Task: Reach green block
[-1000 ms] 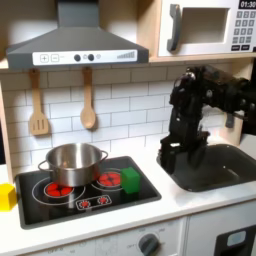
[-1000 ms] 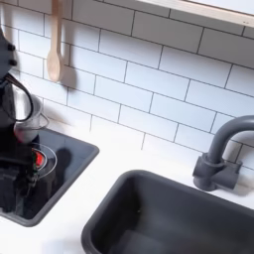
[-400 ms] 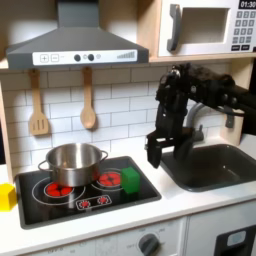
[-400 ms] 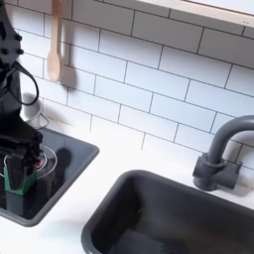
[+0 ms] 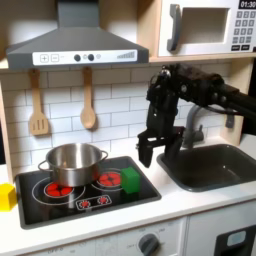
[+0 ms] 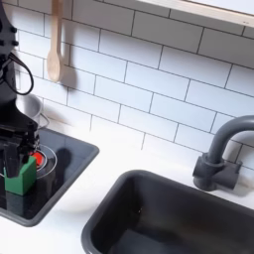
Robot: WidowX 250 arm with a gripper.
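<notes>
White brick tiles back a toy kitchen whose pale worktop (image 5: 190, 200) carries a black cooktop (image 5: 60, 205) and a dark sink (image 5: 215, 165). On the cooktop's right side sits the green block (image 5: 130, 180), a small bright cube with plain matte faces, resting by a red burner ring; in the second exterior view it (image 6: 20, 179) lies a little back from the cooktop's front edge. My gripper (image 5: 147, 152) hangs above and just to the first exterior view's right of it, apart from it, over the strip between cooktop and sink. My gripper is open; it grasps nothing I can see. In the first exterior view, a steel pot (image 5: 72, 163) stands to the block's left on the other burner, near it, and a yellow block (image 5: 7, 196) sits well apart at the worktop's left edge. Bare cooktop lies in front of the green block, and bare worktop runs between cooktop and sink rim. A faucet (image 6: 220, 151) rises behind the sink.
</notes>
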